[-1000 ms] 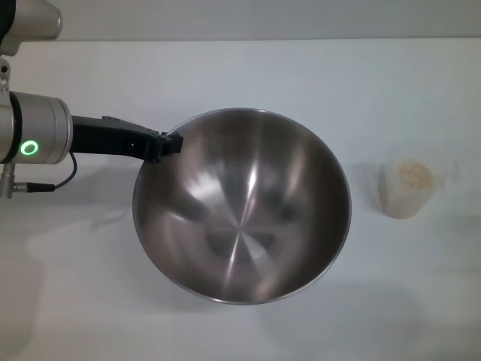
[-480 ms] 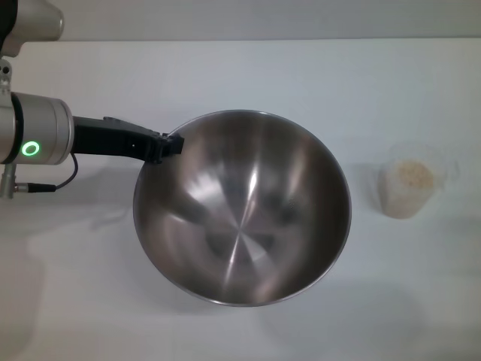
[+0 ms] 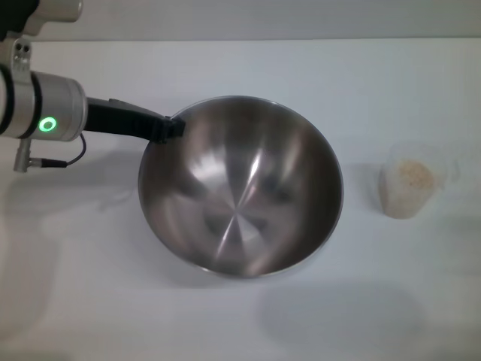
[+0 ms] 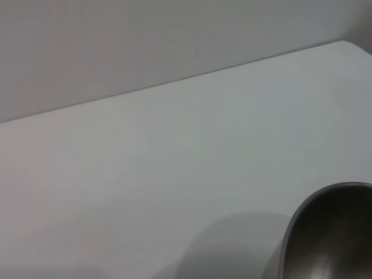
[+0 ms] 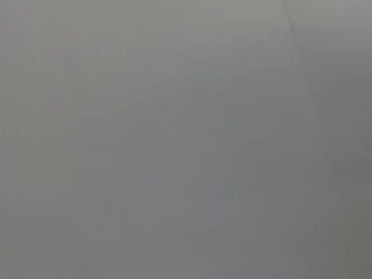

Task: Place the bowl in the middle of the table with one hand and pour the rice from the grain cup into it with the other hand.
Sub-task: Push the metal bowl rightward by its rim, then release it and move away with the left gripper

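The shiny steel bowl (image 3: 240,199) is in the middle of the white table (image 3: 376,90), tilted, with its empty inside facing me. My left gripper (image 3: 169,128) reaches in from the left and is shut on the bowl's far-left rim. Part of the bowl's rim also shows in the left wrist view (image 4: 331,232). The clear grain cup (image 3: 409,197) stands upright to the right of the bowl, apart from it, with pale rice (image 3: 412,174) inside. My right gripper is out of view; the right wrist view shows only a plain grey surface.
The table's far edge (image 3: 301,39) meets a grey wall at the back. A cable (image 3: 52,162) hangs under the left wrist. White tabletop lies in front of the bowl and around the cup.
The left arm has shifted a little to the right and away from me with the bowl. The bowl now looks smaller. The cup has not moved.
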